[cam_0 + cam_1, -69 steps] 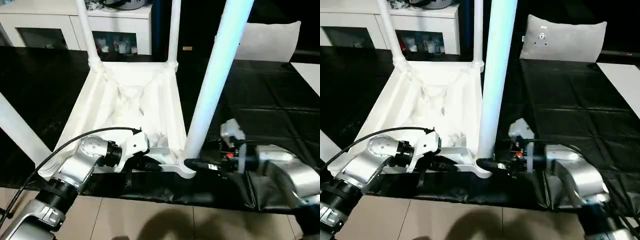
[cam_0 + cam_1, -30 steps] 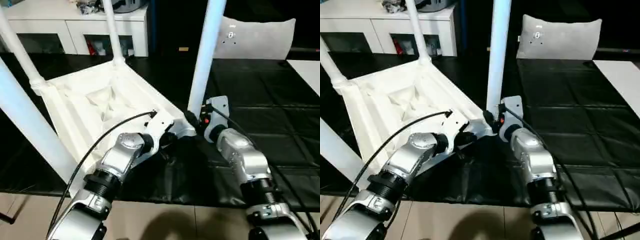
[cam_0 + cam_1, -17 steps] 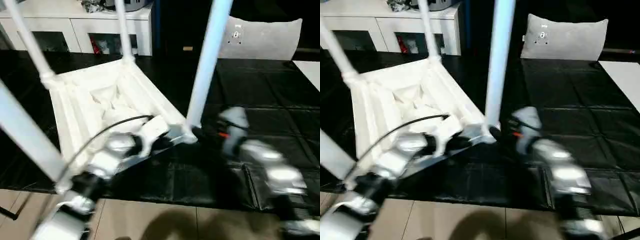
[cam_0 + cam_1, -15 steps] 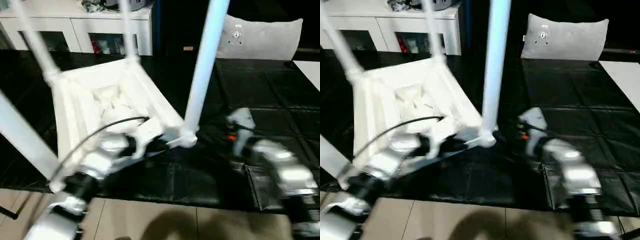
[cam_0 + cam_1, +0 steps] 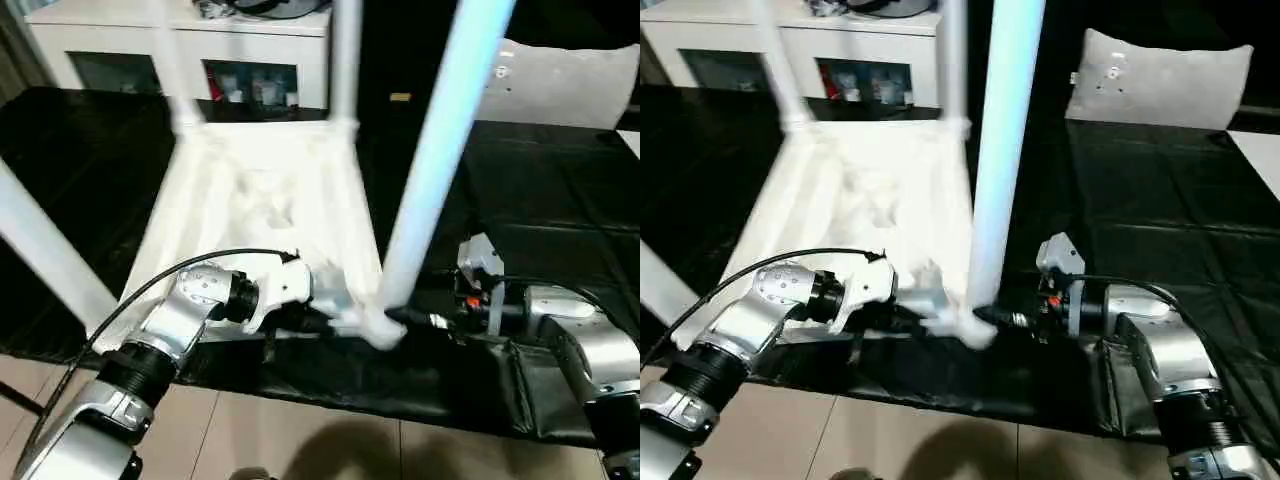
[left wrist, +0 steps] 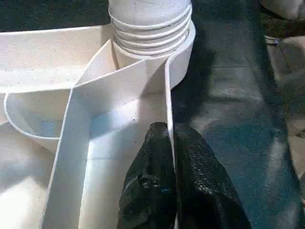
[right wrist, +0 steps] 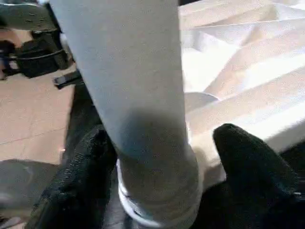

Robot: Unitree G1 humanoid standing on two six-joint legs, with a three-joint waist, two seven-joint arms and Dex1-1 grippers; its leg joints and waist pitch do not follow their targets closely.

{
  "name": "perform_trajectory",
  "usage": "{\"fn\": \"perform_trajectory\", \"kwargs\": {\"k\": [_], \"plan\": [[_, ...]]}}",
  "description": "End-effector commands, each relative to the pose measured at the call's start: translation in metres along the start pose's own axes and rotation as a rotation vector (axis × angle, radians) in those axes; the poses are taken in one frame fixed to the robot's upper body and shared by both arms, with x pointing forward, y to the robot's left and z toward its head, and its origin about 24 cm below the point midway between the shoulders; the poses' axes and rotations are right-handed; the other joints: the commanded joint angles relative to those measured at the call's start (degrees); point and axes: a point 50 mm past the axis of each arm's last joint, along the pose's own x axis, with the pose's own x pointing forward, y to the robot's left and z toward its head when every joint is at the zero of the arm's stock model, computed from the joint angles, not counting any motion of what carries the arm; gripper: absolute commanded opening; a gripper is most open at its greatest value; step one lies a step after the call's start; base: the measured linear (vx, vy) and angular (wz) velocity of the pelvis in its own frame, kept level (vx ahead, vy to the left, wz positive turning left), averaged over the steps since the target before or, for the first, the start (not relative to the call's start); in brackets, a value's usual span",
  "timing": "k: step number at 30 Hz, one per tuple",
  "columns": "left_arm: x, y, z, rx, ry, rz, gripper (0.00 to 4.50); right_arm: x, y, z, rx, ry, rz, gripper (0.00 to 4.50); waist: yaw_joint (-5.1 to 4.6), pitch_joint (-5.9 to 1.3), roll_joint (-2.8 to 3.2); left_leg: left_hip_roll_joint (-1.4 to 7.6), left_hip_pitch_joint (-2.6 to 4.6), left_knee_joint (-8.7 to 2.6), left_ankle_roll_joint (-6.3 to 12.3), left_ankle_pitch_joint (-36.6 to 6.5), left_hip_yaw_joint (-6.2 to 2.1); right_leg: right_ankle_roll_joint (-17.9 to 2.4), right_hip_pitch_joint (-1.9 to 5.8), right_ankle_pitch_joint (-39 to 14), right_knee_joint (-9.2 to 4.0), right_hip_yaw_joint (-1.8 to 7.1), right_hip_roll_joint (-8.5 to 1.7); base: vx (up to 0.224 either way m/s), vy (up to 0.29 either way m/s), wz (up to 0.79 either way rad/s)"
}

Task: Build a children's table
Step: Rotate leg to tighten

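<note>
While head views blur it, left gripper [image 6: 169, 143] pinches table [image 5: 265, 200] rim; right gripper [image 7: 162, 157] straddles leg [image 7: 138, 95], fingers wide.

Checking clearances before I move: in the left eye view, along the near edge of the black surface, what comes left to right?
Left end effector on the tabletop rim → near corner leg → right end effector → right forearm.

No legible text, label, brand, number or sign on anything in view.
</note>
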Motion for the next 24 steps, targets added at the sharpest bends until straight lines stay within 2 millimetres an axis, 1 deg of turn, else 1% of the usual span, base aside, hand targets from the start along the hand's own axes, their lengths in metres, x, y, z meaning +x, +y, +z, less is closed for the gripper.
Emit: {"fn": "perform_trajectory", "kwargs": {"k": [1, 2, 3, 4, 11, 12, 16, 17, 18, 19, 20, 21, 22, 23, 24], "plan": [[0.005, -0.003, 0.004, 0.049, 0.028, -0.088, 0.0, 0.003, 0.001, 0.008, -0.026, -0.006, 0.043, 3.06, -0.28, -3.41, -1.0, 2.34, -0.14, -3.67, 4.7, -4.43, 0.23, -12.61, 3.43, -5.6, -3.63, 2.43, -4.51, 0.0, 0.0, 0.0], [0.005, -0.003, 0.004, 0.051, 0.028, -0.091, 0.0, 0.004, 0.001, 0.008, -0.022, -0.004, 0.056, 3.06, -0.2, -3.4, -0.86, 2.33, -0.13, -3.68, 4.4, -4.47, 0.23, -12.37, 3.37, -6.33, -3.65, 2.4, -4.5, 0.0, 0.0, 0.0], [0.004, -0.003, 0.003, 0.054, 0.029, -0.093, 0.0, 0.005, 0.002, 0.007, -0.013, -0.002, 0.074, 2.92, -0.24, -3.38, -1.03, 2.36, -0.12, -3.71, 4.18, -4.79, 0.29, -12.16, 3.35, -6.79, -3.71, 2.43, -4.47, 0.0, 0.0, 0.0], [0.004, -0.003, 0.003, 0.054, 0.03, -0.093, 0.0, 0.005, 0.002, 0.007, -0.01, -0.002, 0.079, 2.83, -0.19, -3.37, -0.94, 2.38, -0.08, -3.73, 4.11, -4.85, 0.25, -12.14, 3.32, -7.03, -3.69, 2.41, -4.49, 0.0, 0.0, 0.0], [0.003, -0.002, 0.002, 0.053, 0.027, -0.09, 0.0, 0.007, 0.003, 0.007, 0.008, -0.007, 0.106, 2.24, -0.16, -3.51, -0.99, 2.28, -0.24, -3.57, 4.12, -3.42, 0.33, -11.91, 3.39, -5.18, -3.45, 2.39, -4.41, 0.0, 0.0, 0.0], [0.003, -0.002, 0.002, 0.05, 0.024, -0.087, 0.0, 0.007, 0.004, 0.007, 0.012, -0.008, 0.112, 2.09, -0.15, -3.5, -0.99, 2.26, -0.22, -3.58, 4.08, -3.52, 0.33, -11.88, 3.39, -5.4, -3.48, 2.39, -4.4, 0.0, 0.0, 0.0], [0.003, -0.001, 0.001, 0.018, 0.002, -0.056, 0.0, 0.01, 0.009, 0.006, 0.042, -0.027, 0.13, 2.02, -0.11, -3.48, -0.98, 2.28, -0.19, -3.61, 3.87, -3.7, 0.36, -11.74, 3.38, -6.15, -3.54, 2.4, -4.42, 0.0, 0.0, 0.0], [0.004, 0.0, 0.001, -0.004, -0.01, -0.029, 0.0, 0.013, 0.012, 0.005, 0.063, -0.049, 0.128, 2.02, -0.06, -3.53, -0.61, 2.31, -0.14, -3.59, 3.77, -3.52, 0.3, -11.78, 3.33, -5.95, -3.46, 2.4, -4.39, 0.0, 0.0, 0.0], [0.005, 0.001, 0.001, -0.017, -0.013, -0.007, 0.0, 0.015, 0.014, 0.005, 0.075, -0.058, 0.117, 2.02, -0.08, -3.45, -0.78, 2.36, -0.12, -3.58, 3.8, -3.64, 0.39, -11.83, 3.26, -5.59, -3.57, 2.47, -4.36, 0.0, 0.0, 0.0], [0.006, 0.003, 0.001, -0.031, -0.011, 0.019, 0.0, 0.018, 0.015, 0.004, 0.087, -0.062, 0.097, 2.02, 0.1, -3.49, -0.54, 2.36, -0.08, -3.58, 3.68, -3.73, 0.28, -11.84, 3.27, -5.73, -3.55, 2.44, -4.42, 0.0, 0.0, 0.0], [0.008, 0.005, 0.001, -0.053, -0.008, 0.066, 0.0, 0.025, 0.015, 0.002, 0.1, -0.056, 0.05, 2.02, -0.03, -3.44, -0.72, 2.29, -0.17, -3.69, 3.34, -4.12, 0.26, -11.62, 3.32, -6.29, -3.62, 2.39, -4.4, 0.0, 0.0, 0.0], [0.008, 0.006, 0.001, -0.06, -0.007, 0.081, 0.0, 0.026, 0.015, 0.002, 0.104, -0.053, 0.035, 2.02, -0.28, -3.19, -0.76, 2.17, -0.11, -3.91, 2.55, -5.29, 0.25, -11.01, 3.25, -8.72, -3.96, 2.4, -4.38, 0.0, 0.0, 0.0], [0.011, 0.009, 0.003, -0.085, -0.02, 0.121, 0.0, 0.032, 0.013, 0.0, 0.112, -0.039, -0.029, 2.02, -0.38, -3.13, -0.82, 2.06, -0.11, -3.98, 2.23, -6.15, 0.25, -10.58, 3.32, -10.68, -4.2, 2.39, -4.48, 0.0, 0.0, 0.0], [0.011, 0.01, 0.003, -0.089, -0.023, 0.127, 0.0, 0.034, 0.012, -0.001, 0.115, -0.04, -0.044, 2.02, -0.51, -2.98, -0.83, 2.0, 0.04, -4.11, 1.54, -7.21, 0.28, -9.45, 3.18, -14.57, -4.64, 2.46, -4.53, 0.0, 0.0, 0.0], [0.014, 0.012, 0.006, -0.113, -0.04, 0.159, 0.0, 0.04, 0.008, -0.001, 0.13, -0.045, -0.114, 2.02, -0.58, -2.95, -0.8, 1.98, 0.06, -4.21, 1.08, -7.49, 0.24, -8.97, 3.16, -16.24, -4.72, 2.47, -4.57, 0.0, 0.0, 0.0]]}}
